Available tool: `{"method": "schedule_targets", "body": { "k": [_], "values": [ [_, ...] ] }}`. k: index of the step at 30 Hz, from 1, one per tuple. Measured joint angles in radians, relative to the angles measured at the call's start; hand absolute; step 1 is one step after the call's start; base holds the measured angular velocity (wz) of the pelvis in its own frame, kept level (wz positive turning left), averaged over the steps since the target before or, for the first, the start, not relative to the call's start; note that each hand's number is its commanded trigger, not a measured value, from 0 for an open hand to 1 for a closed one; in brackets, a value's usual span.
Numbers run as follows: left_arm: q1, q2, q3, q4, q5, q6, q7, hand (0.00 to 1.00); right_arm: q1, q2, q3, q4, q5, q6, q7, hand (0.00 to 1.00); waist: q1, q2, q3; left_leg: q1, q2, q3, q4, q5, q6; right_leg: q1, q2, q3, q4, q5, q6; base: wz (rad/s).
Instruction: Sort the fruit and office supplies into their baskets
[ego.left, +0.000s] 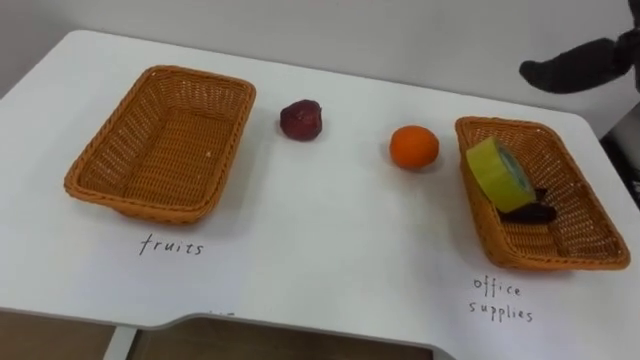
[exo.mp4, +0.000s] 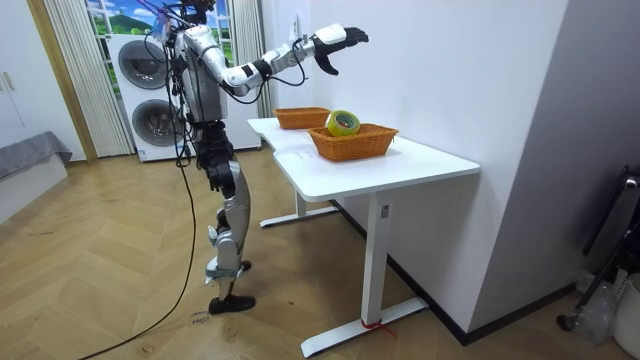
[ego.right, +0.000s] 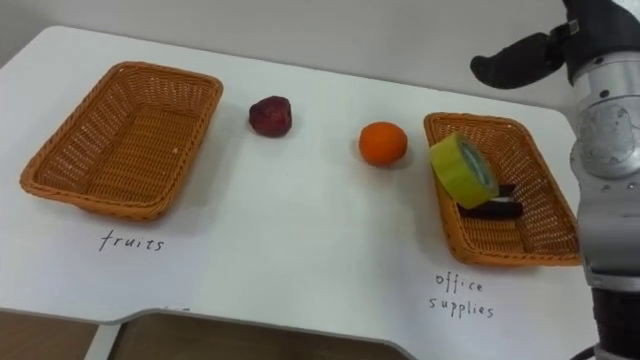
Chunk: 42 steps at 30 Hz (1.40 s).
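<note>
The right hand (ego.right: 520, 62) hangs in the air above the far right corner of the counter (ego.left: 330, 240), beyond the office-supplies basket (ego.left: 585, 215). Its fingers are loose and hold nothing. In that basket a yellow roll of tape (ego.left: 498, 175) leans on edge over a small dark thing (ego.left: 528, 212) that I cannot make out.

Both fruits lie on the bare counter between the baskets, and the fruit basket (ego.left: 165, 140) at the left has nothing in it. The orange (ego.left: 414, 147) sits just beside the left rim of the office-supplies basket, left of the hand and closer to the robot, so it looks the easier reach for this arm. The dark red fruit (ego.left: 301, 119) lies further left, near the fruit basket.
</note>
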Motion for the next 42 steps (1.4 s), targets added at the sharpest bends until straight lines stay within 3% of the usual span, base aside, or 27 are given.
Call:
{"method": "schedule_targets", "body": {
  "k": [2, 7, 11, 16, 22, 23, 42],
  "values": [
    [0.0, 0.002, 0.0, -0.003, 0.001, 0.002, 0.003, 0.0, -0.011, 0.0, 0.01, 0.02, 0.029, 0.004, 0.0, 0.0, 0.018, -0.005, 0.001, -0.005, 0.0, 0.0, 0.0, 0.0, 0.0, -0.004, 0.0, -0.001, -0.001, 0.0, 0.0, 0.0],
    [0.009, 0.01, -0.011, -0.003, 0.002, 0.015, 0.006, 0.0, -0.044, 0.0, 0.069, 0.067, 0.078, 0.007, 0.0, 0.0, 0.047, -0.021, -0.0092, -0.018, -0.003, -0.006, 0.007, 0.0, 0.0, -0.011, -0.002, -0.008, -0.003, 0.0, 0.0, 0.04],
    [0.014, 0.019, -0.024, -0.003, 0.002, 0.015, 0.005, 0.0, -0.048, 0.0, 0.104, 0.067, 0.08, 0.004, 0.0, 0.0, 0.048, -0.022, -0.01, -0.017, -0.005, -0.026, 0.008, 0.0, 0.0, -0.004, -0.003, -0.028, -0.002, 0.0, 0.0, 0.17],
    [0.012, 0.021, -0.028, -0.003, 0.012, 0.015, -0.009, 0.0, -0.05, 0.0, 0.119, 0.067, 0.064, 0.002, 0.006, 0.0, 0.061, -0.013, -0.0083, -0.037, -0.005, -0.034, 0.008, 0.0, 0.0, -0.011, -0.005, -0.054, -0.002, 0.0, 0.0, 0.06],
    [-0.006, 0.024, -0.058, -0.002, 0.023, 0.031, -0.024, 0.0, -0.108, 0.002, 0.162, 0.167, 0.063, 0.0, 0.058, 0.0, 0.067, -0.002, -0.007, -0.058, -0.005, -0.033, 0.018, 0.001, 0.0, -0.027, -0.005, -0.05, -0.002, 0.0, 0.0, 0.0],
    [-0.008, 0.024, -0.058, -0.003, 0.023, 0.03, -0.025, 0.0, -0.108, 0.003, 0.162, 0.174, 0.063, 0.0, 0.066, 0.0, 0.068, -0.003, -0.0097, -0.064, -0.005, -0.033, 0.02, 0.001, 0.0, -0.033, -0.005, -0.05, -0.002, 0.0, 0.0, 0.0],
    [-0.091, 0.029, -0.119, 0.008, -0.011, 0.034, -0.047, 0.0, -0.113, 0.005, 0.212, 0.311, 0.106, -0.004, 0.181, 0.0, 0.07, 0.005, -0.0067, -0.109, -0.003, -0.03, 0.038, 0.001, 0.0, -0.082, -0.005, -0.05, 0.0, 0.002, -0.002, 0.0]
  ]
}}
